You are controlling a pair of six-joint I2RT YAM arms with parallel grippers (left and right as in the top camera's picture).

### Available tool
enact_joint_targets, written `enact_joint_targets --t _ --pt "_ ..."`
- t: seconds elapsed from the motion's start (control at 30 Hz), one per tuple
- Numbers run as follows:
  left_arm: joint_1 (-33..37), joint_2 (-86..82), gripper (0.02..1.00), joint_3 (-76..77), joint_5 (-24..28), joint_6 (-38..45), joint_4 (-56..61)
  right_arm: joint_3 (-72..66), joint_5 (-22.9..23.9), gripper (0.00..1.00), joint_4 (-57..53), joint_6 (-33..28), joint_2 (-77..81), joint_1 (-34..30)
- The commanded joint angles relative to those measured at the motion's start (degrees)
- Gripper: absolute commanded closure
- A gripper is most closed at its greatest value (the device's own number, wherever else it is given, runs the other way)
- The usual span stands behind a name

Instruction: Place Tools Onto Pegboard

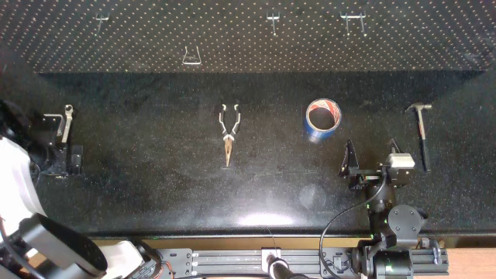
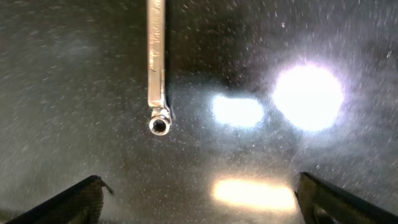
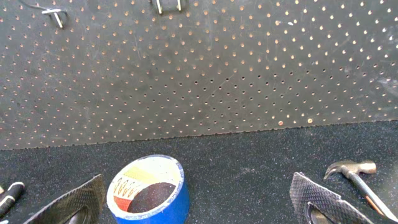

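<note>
**Worktop stock, tools for hanging: none yet on the board**

1. Pegboard (image 1: 248,35): upright along the 12 o'clock edge of the table (image 1: 155,186). It carries several bare hooks, among them a wire loop (image 1: 191,56) at about 11 o'clock.
2. Wrench (image 2: 157,62): flat on the table at 9 o'clock. It is slim and bright, with its rounded end towards the left gripper (image 2: 199,199). That pincer is spread wide and holds nothing, and the wrench lies just ahead of it, not between the fingers.
3. Pliers (image 1: 229,133): near the table's middle, handles towards 12 o'clock and nose towards 6.
4. Tape roll (image 3: 149,190): at 11 o'clock from the right gripper (image 3: 199,199), near it and apart from it.
5. Hammer (image 3: 354,177): at 3 o'clock on the table, head towards 12.
6. Right gripper: fingers spread, empty, facing the board.

**Hazards, as judged**
- The wrench sits low and thin on the surface. Fingers closing too high would likely skate over it, and fingers closing too low would scrape the table.
- A pinch far from its middle may let it swing or slip on the way up.
- The hooks are small, so a slight misalignment at the board could drop the tool.
- The tape roll may slide if nudged.
</note>
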Motion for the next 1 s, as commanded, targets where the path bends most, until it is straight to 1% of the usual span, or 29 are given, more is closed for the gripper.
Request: enact_joint_targets --t 0.03,0.1,0.2,0.23,0.27,0.33,0.37,0.4,0.43,0.5,0.53,0.57,0.6,0.63,0.67,0.7,0.73,0.77,0.8,0.83,0.87,0.9,0.93,0.97,1.0 --pt "7.6 10.5 0.02 0.5 13.5 14.6 9.1 -0.2 0.3 0.025 -0.2 -0.6 -0.4 0.2" --pt "7.7 13.6 0.02 0.6 16.1 14.1 13.7 -0.2 0.3 0.025 -0.2 -0.6 -0.4 0.2" --pt "7.6 18.6 0.02 0.8 16.2 13.9 16.5 -0.2 0.3 0.025 -0.2 -0.6 -0.4 0.2" --pt "7.6 19.1 0.023 0.8 16.2 13.6 16.6 -0.2 0.3 0.025 -0.2 -0.6 -0.4 0.2" --pt "7.6 20.4 0.034 0.8 16.2 11.3 16.8 -0.2 0.3 0.025 -0.2 -0.6 -0.4 0.2" --pt "7.6 21.5 0.038 0.8 16.2 11.3 16.8 -0.2 0.3 0.025 -0.2 -0.6 -0.4 0.2" --pt "7.5 21.7 0.172 0.8 16.2 11.3 16.8 -0.2 0.3 0.025 -0.2 -0.6 -0.4 0.2" --pt "7.6 21.7 0.934 0.8 16.2 11.3 16.8 -0.2 0.3 0.025 -0.2 -0.6 -0.4 0.2" --pt "7.5 21.7 0.989 0.8 16.2 11.3 16.7 -0.2 0.3 0.025 -0.2 -0.6 -0.4 0.2" --pt "7.5 21.7 0.989 0.8 16.2 11.3 16.3 -0.2 0.3 0.027 -0.2 -0.6 -0.4 0.2" --pt "7.6 21.7 0.991 0.8 16.2 9.6 16.3 -0.2 0.3 0.025 -0.2 -0.6 -0.4 0.2" --pt "6.5 16.1 0.989 0.6 16.2 2.1 14.6 -0.2 0.3 0.025 -0.2 -0.6 -0.4 0.2" --pt "3.9 8.9 0.991 -0.1 16.2 0.7 12.7 -0.2 0.3 0.025 -0.2 -0.6 -0.4 0.2" --pt "-2.5 -4.1 0.989 -3.0 16.0 0.5 9.5 -0.2 0.3 0.025 -0.2 -0.6 -0.4 0.2" --pt "-5.4 -9.3 0.989 -4.2 15.0 -2.5 8.4 -0.2 0.3 0.025 -0.2 -0.6 -0.4 0.2" --pt "-9.5 -17.9 0.989 -6.5 10.7 -7.9 8.4 -0.2 0.3 0.025 -0.2 -0.6 -0.4 0.2" --pt "-12.8 -25.9 0.989 -9.0 7.6 -17.5 8.7 -0.2 0.3 0.025 -0.2 -0.6 -0.4 0.2" --pt "-14.6 -30.7 0.989 -12.0 7.6 -19.8 11.3 -0.2 0.3 0.027 -0.2 -0.6 -0.4 0.2" --pt "-17.3 -36.6 0.989 -18.8 7.6 -24.0 19.2 -0.2 0.3 0.025 -0.2 -0.6 -0.4 0.2" --pt "-19.9 -40.4 0.989 -26.3 8.3 -25.0 32.3 -0.2 0.3 0.025 -0.2 -0.6 -0.4 0.2" --pt "-21.0 -41.3 0.989 -29.8 8.4 -25.0 40.6 -0.2 0.3 0.025 -0.2 -0.6 -0.4 0.2" --pt "-22.0 -41.4 0.989 -34.0 8.2 -25.9 52.0 -0.2 0.3 0.025 -0.2 -0.6 -0.4 0.2" --pt "-22.0 -40.8 0.989 -37.9 8.2 -28.7 62.4 -0.2 0.3 0.025 -0.2 -0.6 -0.4 0.2" --pt "-22.0 -39.1 0.991 -40.9 8.2 -31.3 69.9 -0.2 0.3 0.025 -0.2 -0.6 -0.4 0.2" --pt "-22.0 -33.9 0.989 -41.8 8.4 -32.3 73.9 -0.2 0.3 0.025 -0.2 -0.6 -0.4 0.2"
